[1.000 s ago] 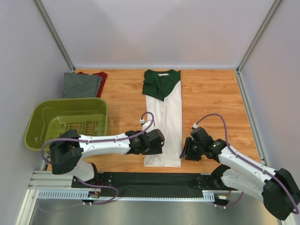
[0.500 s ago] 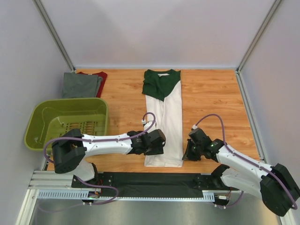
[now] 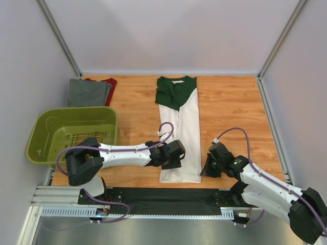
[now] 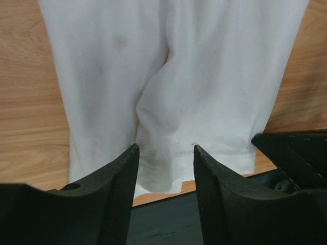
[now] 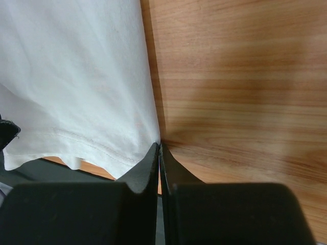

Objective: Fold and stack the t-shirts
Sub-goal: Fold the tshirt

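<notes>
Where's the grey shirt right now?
In the overhead view, the grey shirt sits folded at the far left corner of the table, on top of the dark red shirt, just beyond the green basket.

wooden table (image 3: 230, 102), white-green t-shirt (image 3: 180, 138), grey t-shirt (image 3: 87, 93), red t-shirt (image 3: 109, 81), olive basket (image 3: 76, 109)

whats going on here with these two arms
Two robot arms are folding t-shirts. The white t-shirt lies on the table as a long strip. The left gripper hangs open over its near hem; the right gripper is shut at the hem's right edge, though whether it pinches cloth is unclear. A grey t-shirt and a dark red t-shirt lie at the far left, behind the green basket.
</notes>
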Controlling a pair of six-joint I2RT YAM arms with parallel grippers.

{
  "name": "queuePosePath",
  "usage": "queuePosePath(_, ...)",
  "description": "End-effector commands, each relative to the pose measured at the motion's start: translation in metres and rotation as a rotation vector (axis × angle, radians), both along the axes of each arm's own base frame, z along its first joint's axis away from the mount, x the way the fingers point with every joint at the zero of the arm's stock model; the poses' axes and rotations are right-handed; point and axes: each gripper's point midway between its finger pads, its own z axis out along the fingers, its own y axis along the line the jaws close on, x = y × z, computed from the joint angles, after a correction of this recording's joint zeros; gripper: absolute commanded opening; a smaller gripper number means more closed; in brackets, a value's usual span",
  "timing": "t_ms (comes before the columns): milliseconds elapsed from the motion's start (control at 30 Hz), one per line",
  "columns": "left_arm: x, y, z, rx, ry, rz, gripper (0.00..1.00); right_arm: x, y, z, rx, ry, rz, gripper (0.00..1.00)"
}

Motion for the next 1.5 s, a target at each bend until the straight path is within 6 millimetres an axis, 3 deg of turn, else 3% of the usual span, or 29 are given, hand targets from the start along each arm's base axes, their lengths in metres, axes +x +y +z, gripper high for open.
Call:
queuePosePath(0,0.000,0.001,0.006,-0.013,0.016,0.085,0.53,-0.005,-0.011,-0.005,-0.060,0.020,-0.009,0.03)
queuePosePath(67,-0.001,0.002,0.004,-0.013,0.024,0.096,0.48,-0.008,-0.015,-0.001,-0.078,0.026,-0.002,0.07)
queuePosePath(200,-0.003,-0.004,0.009,-0.025,0.016,0.091,0.24,-0.001,-0.015,0.025,-0.065,-0.035,0.002,0.29)
queuePosePath(267,-0.003,-0.004,0.008,-0.008,0.020,0.088,0.15,0.001,-0.015,0.042,-0.052,-0.069,0.009,0.34)
queuePosePath(367,-0.003,-0.005,0.009,-0.013,0.021,0.092,0.08,0.004,-0.010,0.062,-0.009,-0.114,0.024,0.35)
queuePosePath(467,0.001,-0.012,0.021,-0.068,0.001,0.096,0.00,0.004,-0.003,0.069,0.046,-0.171,0.076,0.35)
queuePosePath(567,0.004,-0.022,0.037,-0.120,-0.021,0.089,0.00,0.005,-0.008,0.065,0.032,-0.195,0.069,0.38)
queuePosePath(667,0.004,-0.034,0.050,-0.176,-0.020,0.074,0.00,0.006,-0.013,0.060,0.014,-0.188,0.029,0.47)
queuePosePath(833,0.002,-0.052,0.069,-0.211,-0.034,0.057,0.00,0.009,-0.036,0.053,-0.077,-0.144,-0.143,0.47)
queuePosePath(1100,0.001,-0.060,0.095,-0.282,-0.058,0.071,0.00,0.018,-0.053,0.090,-0.075,-0.266,-0.225,0.54)
queuePosePath(1300,-0.001,-0.074,0.114,-0.364,-0.067,0.052,0.00,0.016,-0.047,0.082,-0.077,-0.230,-0.192,0.57)
queuePosePath(1467,0.005,-0.066,0.126,-0.381,-0.097,0.099,0.00,0.015,-0.028,0.083,-0.014,-0.223,-0.109,0.57)
